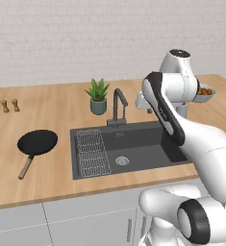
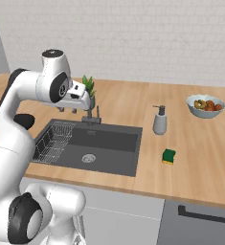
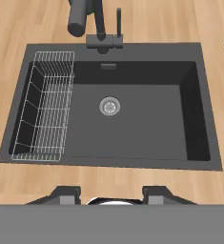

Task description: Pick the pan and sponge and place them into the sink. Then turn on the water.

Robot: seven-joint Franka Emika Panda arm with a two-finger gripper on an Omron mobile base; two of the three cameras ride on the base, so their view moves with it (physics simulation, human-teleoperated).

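Hand view, looking down over the sink (image 3: 132,138): dark basin, nothing in it but a round drain (image 3: 109,106) at its middle and a wire rack (image 3: 44,112) along its left side; the faucet (image 3: 92,21) stands at its far rim. Gripper (image 3: 111,194) hovers above the sink's near edge, jaws partly apart with nothing between them. Pan (image 1: 36,143), black with wooden handle, lies on the counter left of the sink, well apart from the arm. Sponge (image 2: 169,156), green over yellow, lies on the counter right of the sink, near a soap dispenser (image 2: 159,120); a fruit bowl (image 2: 206,106) sits further right. Step in hand, by my judgement: none of the carrying is done; the arm must leave the sink and reach toward pan or sponge, then descend on it. Hard to make out: the fingertips are largely cut off at the frame's bottom, and the arm hides the gripper in the left base view.
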